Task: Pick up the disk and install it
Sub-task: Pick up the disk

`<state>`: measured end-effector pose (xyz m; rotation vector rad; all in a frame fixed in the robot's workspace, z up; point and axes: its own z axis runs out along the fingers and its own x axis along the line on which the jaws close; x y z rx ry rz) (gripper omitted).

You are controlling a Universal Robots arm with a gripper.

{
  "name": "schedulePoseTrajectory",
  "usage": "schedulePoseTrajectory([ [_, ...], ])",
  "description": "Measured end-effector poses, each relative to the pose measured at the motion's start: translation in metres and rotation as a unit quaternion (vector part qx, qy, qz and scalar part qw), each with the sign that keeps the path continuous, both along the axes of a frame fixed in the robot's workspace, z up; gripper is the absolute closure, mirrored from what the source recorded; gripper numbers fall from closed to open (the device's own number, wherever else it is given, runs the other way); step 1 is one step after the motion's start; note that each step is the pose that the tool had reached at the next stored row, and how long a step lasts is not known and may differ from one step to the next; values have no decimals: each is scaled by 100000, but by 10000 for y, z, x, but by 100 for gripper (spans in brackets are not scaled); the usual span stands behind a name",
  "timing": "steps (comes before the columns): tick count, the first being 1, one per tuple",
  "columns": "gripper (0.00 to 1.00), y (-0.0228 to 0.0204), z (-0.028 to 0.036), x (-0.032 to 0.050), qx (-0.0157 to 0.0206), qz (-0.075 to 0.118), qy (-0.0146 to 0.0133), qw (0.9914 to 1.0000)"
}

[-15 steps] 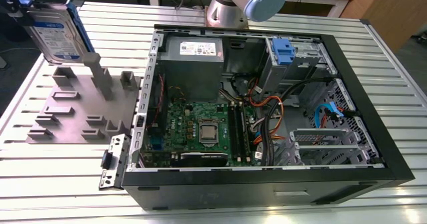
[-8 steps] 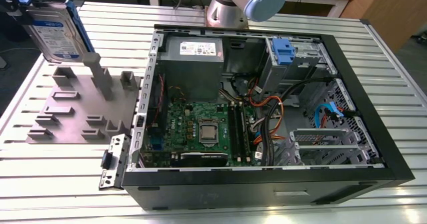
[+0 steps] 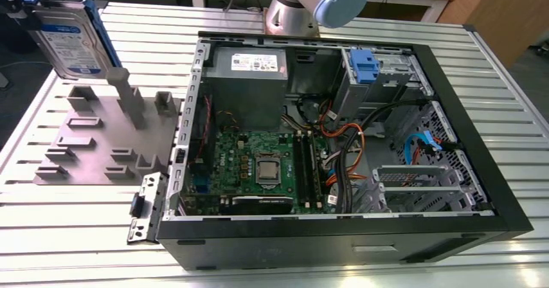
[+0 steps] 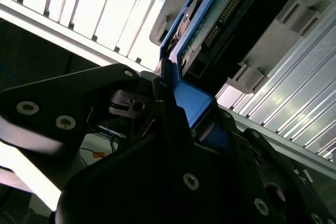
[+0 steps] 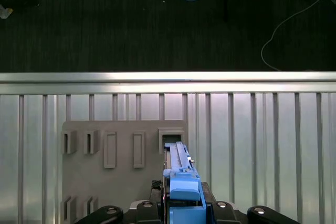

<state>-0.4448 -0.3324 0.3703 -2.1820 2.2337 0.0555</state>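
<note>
item: disk [image 3: 73, 40], a flat rectangular silver-grey hard drive with a white-and-blue label and a blue plastic carrier frame.
position: upright on edge at the exterior view's far left, over the grey moulded holder plate [image 3: 86, 146] with raised slots. in the first wrist view its lower end meets one slot of that plate; seated or just clear cannot be told.
tool [image 4: 191, 95]: black, two-fingered, closed on the blue frame at the disk's upper end, one finger on each side.
open black desktop computer case [image 3: 343, 243]: lying on its side to the exterior view's right of the plate, with green motherboard [image 3: 257, 166] and grey metal power supply box [image 3: 249, 69] exposed.
support: ribbed aluminium counter [image 3: 69, 236].
</note>
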Motion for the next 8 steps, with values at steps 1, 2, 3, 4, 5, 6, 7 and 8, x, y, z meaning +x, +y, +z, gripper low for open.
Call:
schedulePoseTrajectory([
  [1, 63, 0, 4, 0, 1, -1, 0, 100000],
  [2, 63, 0, 7, 0, 2, -1, -2, 100000],
  [3, 63, 0, 11, 0, 2, -1, -3, 100000],
  [4, 63, 0, 14, 0, 2, -1, -5, 100000],
  [5, 63, 0, 17, 0, 1, -1, -1, 100000],
  [6, 63, 0, 21, 0, 0, -1, 0, 100000],
  [7, 63, 0, 23, 0, 3, -3, -2, 100000],
  [8, 63, 0, 27, 0, 2, -2, -1, 100000],
])
